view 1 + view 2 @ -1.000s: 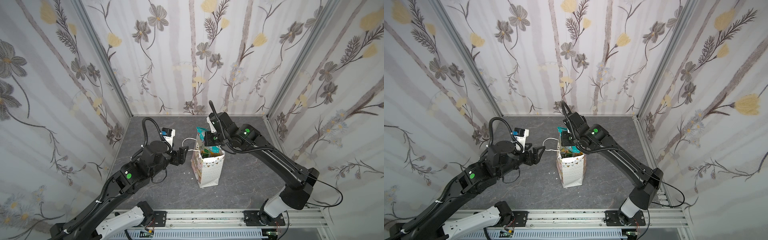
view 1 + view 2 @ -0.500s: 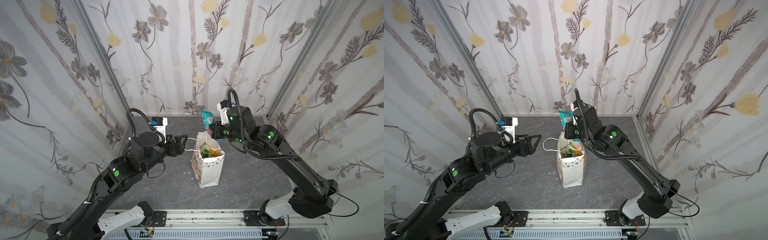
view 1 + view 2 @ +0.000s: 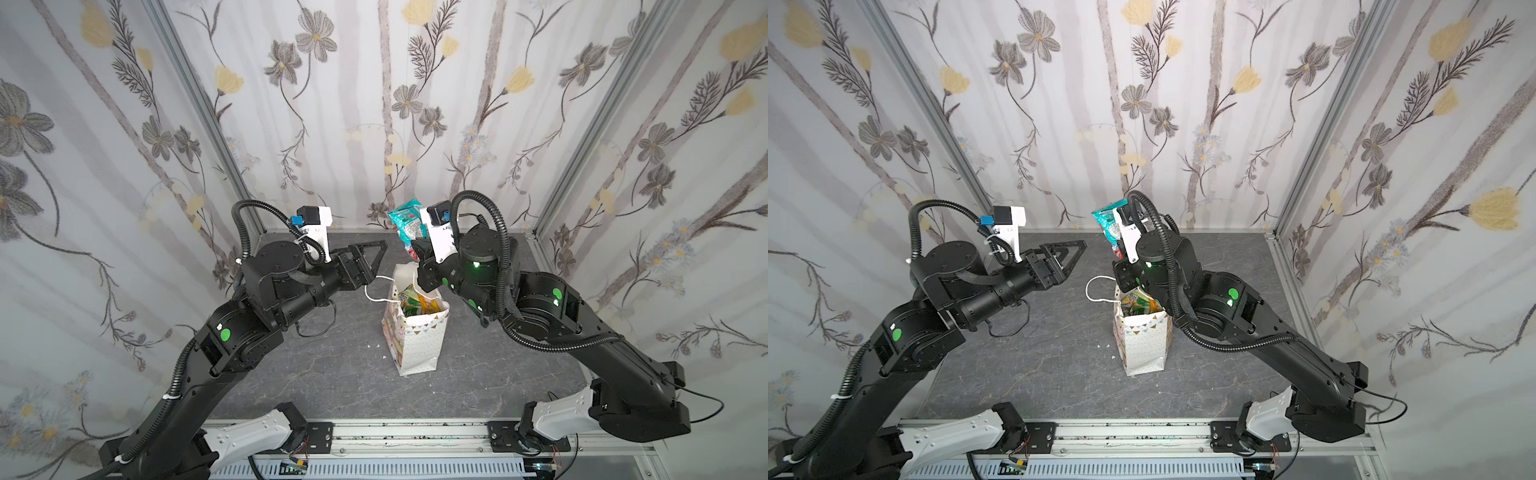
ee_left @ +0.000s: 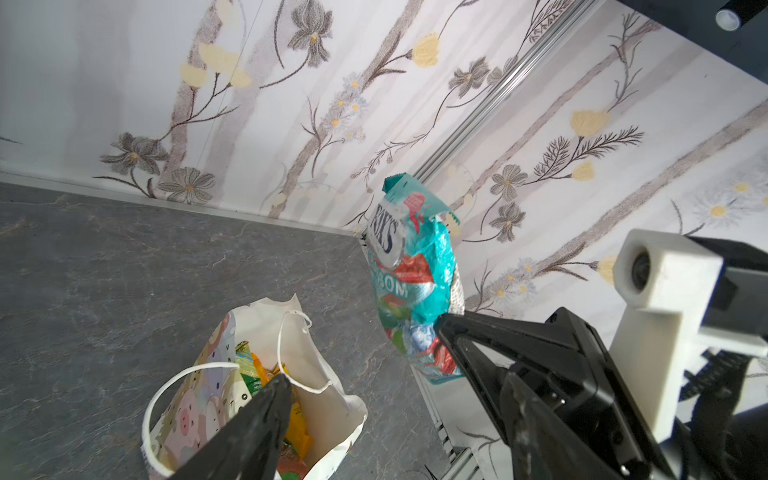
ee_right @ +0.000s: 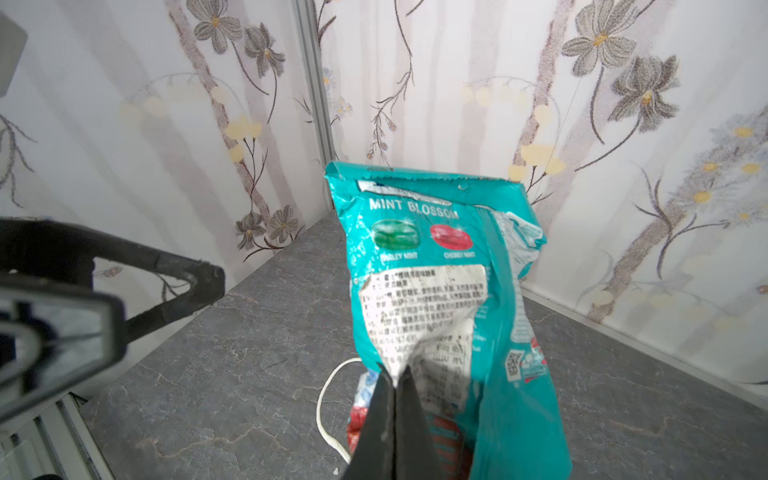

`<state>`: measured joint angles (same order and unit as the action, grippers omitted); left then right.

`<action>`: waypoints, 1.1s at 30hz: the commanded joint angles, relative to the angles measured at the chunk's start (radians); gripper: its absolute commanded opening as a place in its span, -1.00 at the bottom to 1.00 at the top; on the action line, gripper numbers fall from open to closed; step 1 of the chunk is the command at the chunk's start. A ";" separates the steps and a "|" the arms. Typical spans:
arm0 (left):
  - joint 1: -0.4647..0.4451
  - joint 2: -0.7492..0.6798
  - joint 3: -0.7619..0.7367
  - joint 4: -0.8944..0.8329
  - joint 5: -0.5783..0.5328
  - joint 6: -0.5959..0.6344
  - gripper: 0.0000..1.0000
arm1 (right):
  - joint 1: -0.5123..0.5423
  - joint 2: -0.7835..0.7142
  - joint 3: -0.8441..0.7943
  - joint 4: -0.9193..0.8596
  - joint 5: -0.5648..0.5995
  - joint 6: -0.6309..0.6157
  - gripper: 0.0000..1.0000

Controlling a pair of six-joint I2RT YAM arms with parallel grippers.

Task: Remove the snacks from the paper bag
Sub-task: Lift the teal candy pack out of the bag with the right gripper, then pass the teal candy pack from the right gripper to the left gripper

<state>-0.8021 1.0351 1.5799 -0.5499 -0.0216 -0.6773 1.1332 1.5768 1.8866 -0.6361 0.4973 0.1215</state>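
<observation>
The white paper bag (image 3: 417, 340) (image 3: 1144, 345) stands upright and open mid-table, with several snacks (image 3: 419, 305) (image 3: 1138, 302) (image 4: 266, 374) still inside. My right gripper (image 5: 395, 378) is shut on a teal FOX'S snack packet (image 3: 404, 226) (image 3: 1109, 227) (image 4: 409, 282) (image 5: 436, 266), which hangs in the air above and behind the bag's mouth. My left gripper (image 3: 376, 259) (image 3: 1075, 255) (image 4: 397, 376) is open and empty, well above the bag's top and to its left, apart from it. One of its fingers (image 4: 266, 409) lies in front of the bag's mouth in the left wrist view.
A white cord handle (image 3: 372, 291) (image 3: 1096, 286) droops from the bag toward my left gripper. Floral walls enclose the dark stone tabletop (image 3: 324, 374) on three sides, and a metal rail (image 3: 395, 432) runs along the front edge.
My right gripper has lifted the teal packet out of the bag, up and toward the back wall. My left gripper has risen and stays open beside the bag.
</observation>
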 commanded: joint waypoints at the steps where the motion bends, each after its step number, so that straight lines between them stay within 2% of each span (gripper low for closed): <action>1: 0.006 -0.013 -0.013 0.126 0.020 -0.018 0.61 | 0.021 0.012 0.006 0.100 0.015 -0.097 -1.00; 13: 0.041 0.003 -0.023 0.174 0.017 -0.053 0.49 | 0.091 0.013 0.016 0.151 -0.057 -0.151 -1.00; 17: 0.067 0.023 -0.035 0.182 0.062 -0.096 0.43 | 0.106 0.047 0.022 0.151 -0.057 -0.160 -1.00; 20: 0.084 0.033 -0.048 0.205 0.102 -0.125 0.21 | 0.112 0.055 0.027 0.148 -0.062 -0.162 -1.00; 25: 0.101 0.025 -0.075 0.240 0.127 -0.148 -0.30 | 0.115 0.065 0.026 0.141 -0.081 -0.160 -1.00; 29: 0.110 0.017 -0.086 0.259 0.139 -0.150 -0.59 | 0.117 0.064 0.027 0.138 -0.083 -0.157 -0.97; 30: 0.112 0.015 -0.087 0.262 0.140 -0.148 -0.66 | 0.116 0.062 0.027 0.138 -0.085 -0.158 -0.89; 32: 0.114 0.010 -0.092 0.272 0.142 -0.141 -0.83 | 0.115 0.057 0.026 0.139 -0.086 -0.158 -0.52; 33: 0.114 0.007 -0.093 0.276 0.142 -0.136 -0.91 | 0.116 0.056 0.026 0.139 -0.087 -0.156 -0.42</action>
<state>-0.6907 1.0504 1.4891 -0.3500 0.1032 -0.8124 1.2472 1.6356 1.9064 -0.5385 0.4198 -0.0196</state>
